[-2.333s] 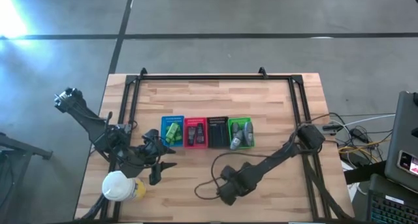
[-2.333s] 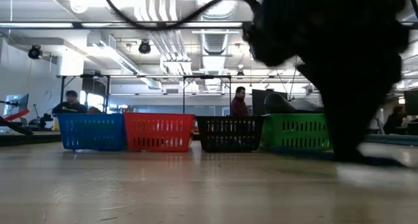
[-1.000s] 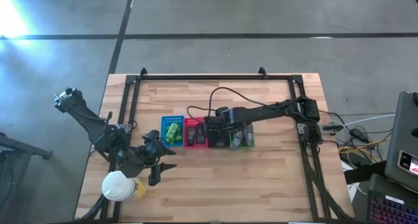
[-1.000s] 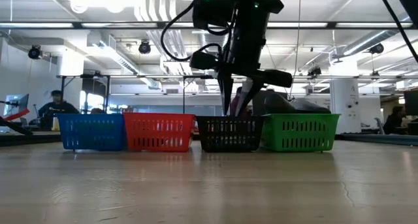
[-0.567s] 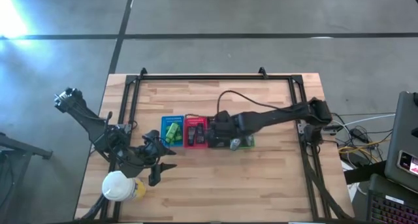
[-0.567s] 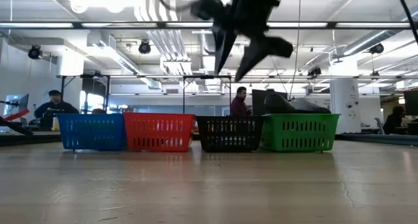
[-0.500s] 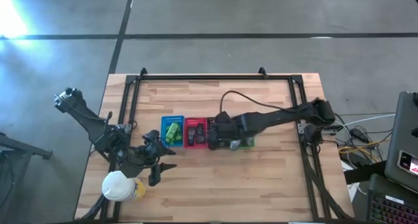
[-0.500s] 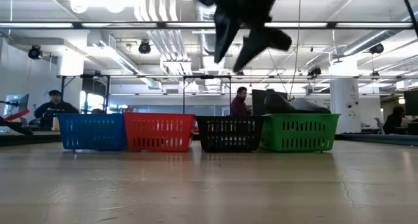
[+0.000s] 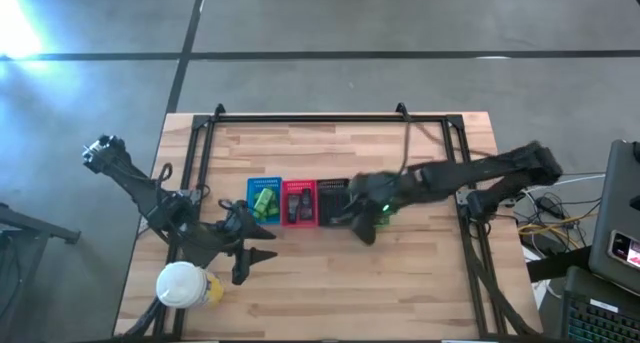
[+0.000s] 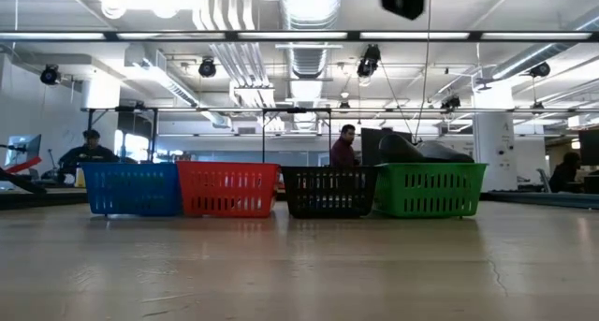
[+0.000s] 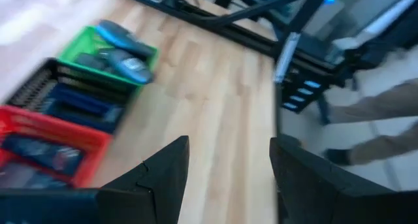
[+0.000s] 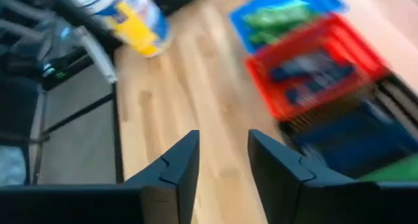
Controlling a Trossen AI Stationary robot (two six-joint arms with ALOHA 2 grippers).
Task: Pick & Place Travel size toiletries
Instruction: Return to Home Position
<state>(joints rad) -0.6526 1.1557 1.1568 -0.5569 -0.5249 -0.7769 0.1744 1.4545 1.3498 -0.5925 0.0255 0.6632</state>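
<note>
1. Four baskets in one row mid-table, side by side: blue basket (image 10: 131,190), red basket (image 10: 227,190), black basket (image 10: 329,192), green basket (image 10: 429,190). Lined up so each kind gets its own bin.
2. Toiletries sorted by kind: green bottles (image 9: 264,200) in the blue basket, dark packets (image 9: 298,205) in the red one, grey tubes (image 11: 124,54) heaped in the green one and poking above its rim.
3. Dark items (image 11: 81,108) lying low in the black basket; too blurred to tell as shavers.
4. No toiletry visible on the bare table (image 9: 420,283). Judged: placing finished, only the arm's retreat left.
5. Right gripper (image 12: 223,142) high over the row, above the black and green baskets in the high view. Fingers spread apart, nothing between them. Only a dark piece of the arm shows at the top edge of the low view. Judged: kept that high to clear the rims while heading home.
6. Left gripper (image 11: 228,145) high near the table's front left, between the yellow cup (image 9: 180,283) and the blue basket. Fingers apart, empty. Parked there out of the right arm's path.
7. Risk judged small: nothing carried, so nothing to drop. Only worry is a sweep low enough to clip the tubes sticking up.
</note>
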